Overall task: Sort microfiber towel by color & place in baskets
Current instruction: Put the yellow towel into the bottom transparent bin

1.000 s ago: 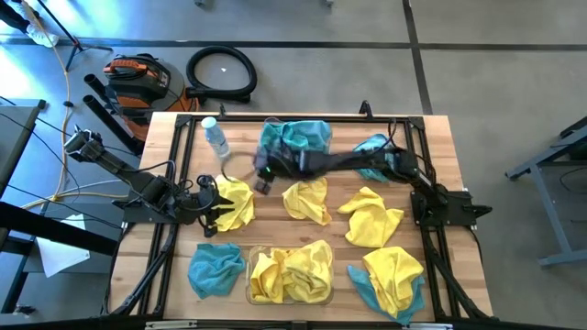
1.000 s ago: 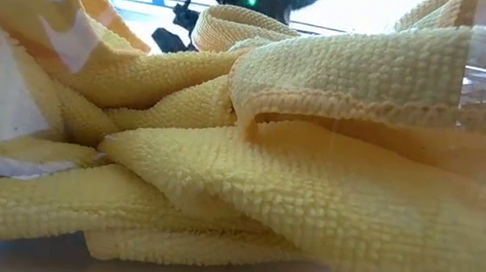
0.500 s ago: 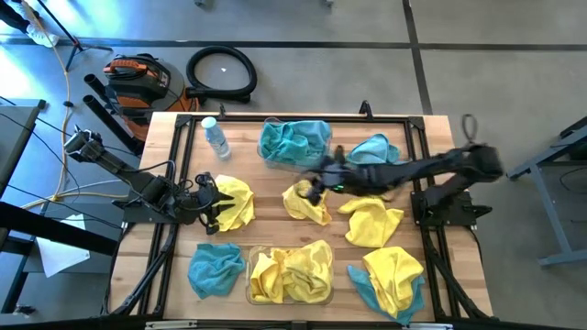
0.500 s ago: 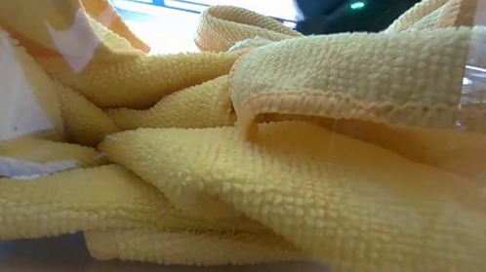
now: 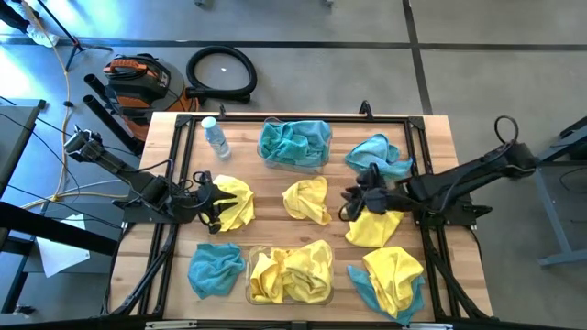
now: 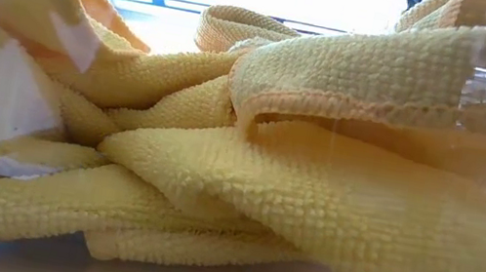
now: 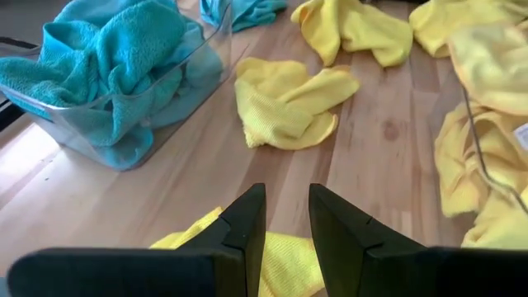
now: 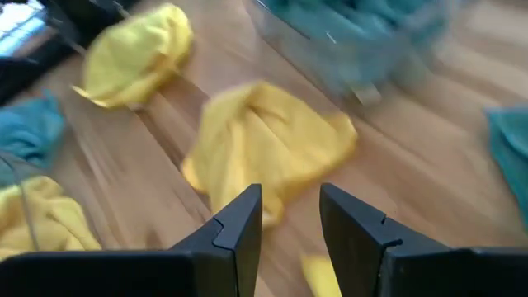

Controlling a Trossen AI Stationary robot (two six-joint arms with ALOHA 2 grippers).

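Observation:
The far basket point(image 5: 293, 161) holds teal towels point(image 7: 107, 58). In the near basket point(image 5: 291, 298) lie yellow towels point(image 6: 312, 197), which fill the low view. Loose on the table are yellow towels point(image 5: 307, 200) point(image 5: 374, 225) point(image 5: 234, 202) and teal towels point(image 5: 378, 154) point(image 5: 215, 268). My left gripper point(image 5: 213, 203) point(image 7: 287, 223) stands open at the table's left, high above a yellow towel point(image 7: 280, 264). My right gripper point(image 5: 353, 197) point(image 8: 290, 223) hangs open and empty above the wood, between the middle yellow towel point(image 8: 264, 140) and the right one.
A small clear water bottle point(image 5: 215, 137) stands at the far left of the table. A yellow towel over a teal one point(image 5: 394, 280) lies at the near right corner. Black frame rails point(image 5: 174, 192) run along the table's sides.
My right gripper has drawn back from the far basket's near left corner toward the table's right edge, passing over the middle yellow towel, and has rolled about its own axis. No towel has moved.

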